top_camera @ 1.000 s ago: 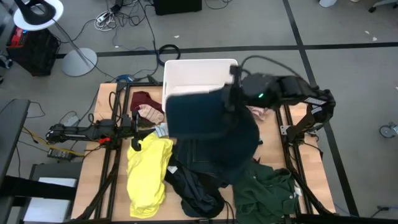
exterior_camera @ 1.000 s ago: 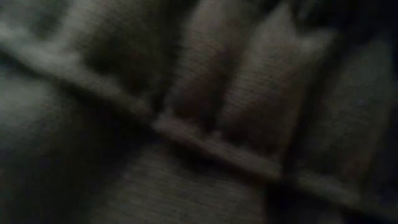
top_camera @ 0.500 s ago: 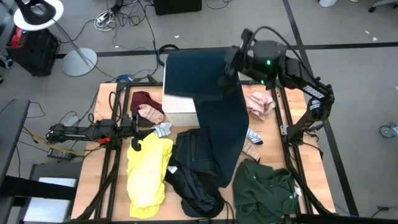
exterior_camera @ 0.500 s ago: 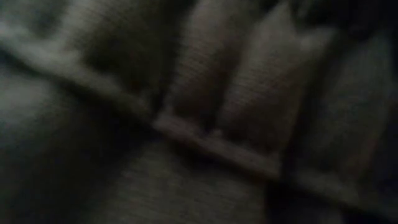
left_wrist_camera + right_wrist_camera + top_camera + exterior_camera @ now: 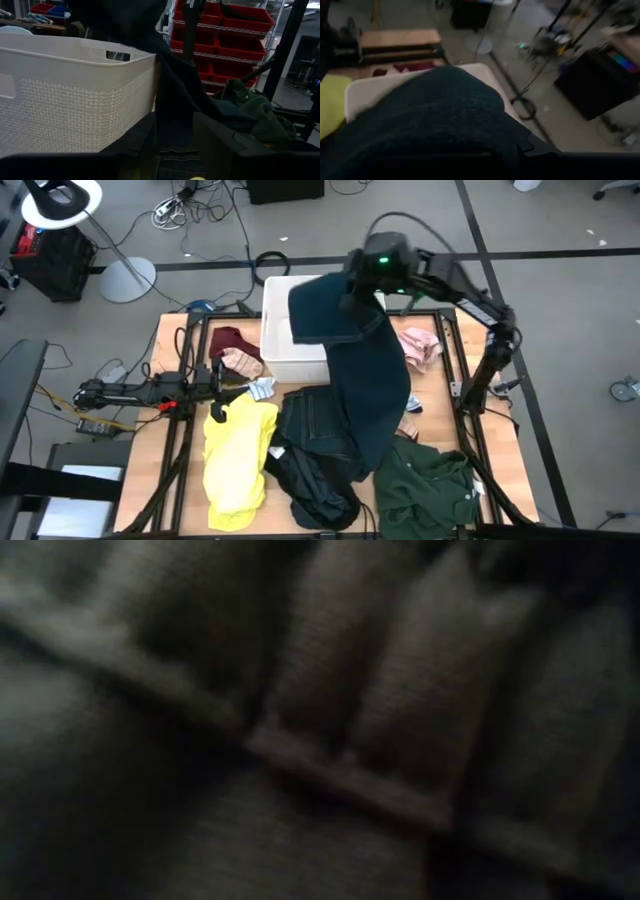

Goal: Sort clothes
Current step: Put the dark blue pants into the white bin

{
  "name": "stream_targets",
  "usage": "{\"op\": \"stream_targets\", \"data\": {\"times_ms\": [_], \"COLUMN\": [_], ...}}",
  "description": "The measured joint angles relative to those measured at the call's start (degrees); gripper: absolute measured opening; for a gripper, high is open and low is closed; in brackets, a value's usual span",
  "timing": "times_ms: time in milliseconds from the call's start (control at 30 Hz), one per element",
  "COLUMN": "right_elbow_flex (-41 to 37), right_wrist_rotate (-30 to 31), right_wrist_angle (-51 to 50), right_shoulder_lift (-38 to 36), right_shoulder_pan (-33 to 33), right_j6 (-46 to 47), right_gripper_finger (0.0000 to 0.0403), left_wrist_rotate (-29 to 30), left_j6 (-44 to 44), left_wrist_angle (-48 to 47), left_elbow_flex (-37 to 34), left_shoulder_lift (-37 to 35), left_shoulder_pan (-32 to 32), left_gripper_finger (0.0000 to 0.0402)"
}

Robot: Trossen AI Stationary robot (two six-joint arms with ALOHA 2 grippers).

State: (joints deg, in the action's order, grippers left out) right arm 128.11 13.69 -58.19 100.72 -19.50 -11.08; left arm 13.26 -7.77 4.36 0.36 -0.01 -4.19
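Note:
My right gripper (image 5: pixel 358 292) is high over the white bin's (image 5: pixel 288 358) right side, shut on a dark blue garment (image 5: pixel 370 390). The garment drapes over the bin's rim and hangs down onto the clothes pile. My left gripper (image 5: pixel 215 385) is open and empty, above the table's left beside the yellow shirt (image 5: pixel 238 455). A black top (image 5: pixel 315 490) and a dark green top (image 5: pixel 425 485) lie at the near edge. A maroon piece (image 5: pixel 232 340) lies left of the bin, a pink piece (image 5: pixel 418 345) right of it. Striped socks (image 5: pixel 258 388) lie by the bin. My right gripper holds the dark blue garment by its upper end (image 5: pixel 345 305) from above. The cloth itself covers the fingers in the right wrist view (image 5: pixel 445 115), so the kind of hold cannot be told. The garment hangs long below the gripper, its lower end (image 5: pixel 368 465) on the pile.
A dark denim piece (image 5: pixel 310 425) lies mid-table under the hanging garment. Cloth fills the low view (image 5: pixel 320 720). The bin wall (image 5: pixel 75 90) stands close before my left gripper. Another striped sock (image 5: pixel 408 405) lies right of the garment. Black frame rails run along the table's sides.
My right gripper has gone a little down and toward the table's far edge, then a little left, over the bin. The dark blue garment has been drawn out of a bunch into a long hanging shape, its upper part over the bin, its lower end staying on the pile.

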Motion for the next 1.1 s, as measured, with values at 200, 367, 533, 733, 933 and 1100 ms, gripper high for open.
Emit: {"op": "stream_targets", "data": {"times_ms": [200,367,533,733,933,1100], "right_elbow_flex": [-0.1,-0.1,-0.1,-0.1,-0.1,-0.1], "right_wrist_rotate": [-0.9,-0.9,-3.3,-8.6,-16.5,-16.4], "right_wrist_angle": [-0.8,-3.6,-9.0,-14.6,-16.6,-16.9], "right_shoulder_lift": [7.6,14.0,20.4,26.8,31.3,31.1], "right_shoulder_pan": [-0.9,-2.0,-3.5,-5.7,-7.5,-7.7], "right_j6": [0.4,2.7,6.3,12.5,16.6,15.2], "right_gripper_finger": [0.0006,0.0006,0.0011,0.0048,0.0117,0.0177], "left_wrist_rotate": [0.0,0.0,0.0,0.0,0.0,0.0], "left_j6": [0.0,0.0,0.0,0.0,0.0,0.0], "left_wrist_angle": [0.0,0.2,0.5,0.4,0.4,0.4], "left_elbow_flex": [0.0,0.0,0.0,0.0,0.0,0.0], "left_shoulder_lift": [0.0,0.0,0.0,0.0,0.0,0.0], "left_shoulder_pan": [0.0,0.0,0.0,0.0,0.0,0.0], "left_gripper_finger": [0.0137,0.0137,0.0137,0.0137,0.0137,0.0137]}}
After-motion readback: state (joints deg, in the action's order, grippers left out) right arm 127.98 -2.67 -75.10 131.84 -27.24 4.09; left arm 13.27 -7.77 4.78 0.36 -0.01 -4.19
